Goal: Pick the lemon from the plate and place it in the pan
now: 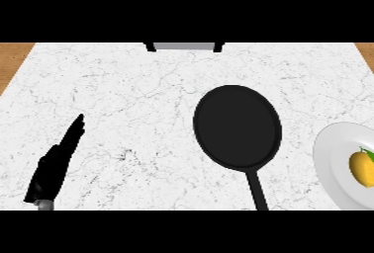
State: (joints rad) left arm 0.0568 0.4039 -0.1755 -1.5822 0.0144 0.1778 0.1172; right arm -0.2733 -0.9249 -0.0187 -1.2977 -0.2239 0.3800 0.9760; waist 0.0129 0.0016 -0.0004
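1. Head view, looking steeply down: the counter [131, 89] is white marble with fine grey veins, and strips of brown wood show at its far left and far right corners.
2. In the middle sits the pan [237, 126], matte black and flat, reading as a tall oval from up here. Its thin straight handle [257, 190] runs toward the near edge, leaning very slightly right.
3. Over at the right edge there's the plate [332, 163], smooth glossy white and round, with part of it cut off by the frame.
4. And there's the lemon [361, 168], lying on the plate, out by the right edge! It's yellow and oblong, shading to orange down one side, with a small green leaf at its upper right. Its long axis runs near to far, tilted just a touch.
5. The pan is between the left hand and the plate. Plate and pan lie near each other but apart, with bare marble in the gap.
6. The left hand [55, 165] shows at lower left, black, fingers straight and together, pointing away and slightly right. It's flat, narrow and open, holding nothing, well apart from the pan.
7. The right hand doesn't show at all.
8. At the far edge, a dark frame with a grey panel [182, 46] peeks in, partly cropped.
9. Nothing lies over the lemon or inside the pan.
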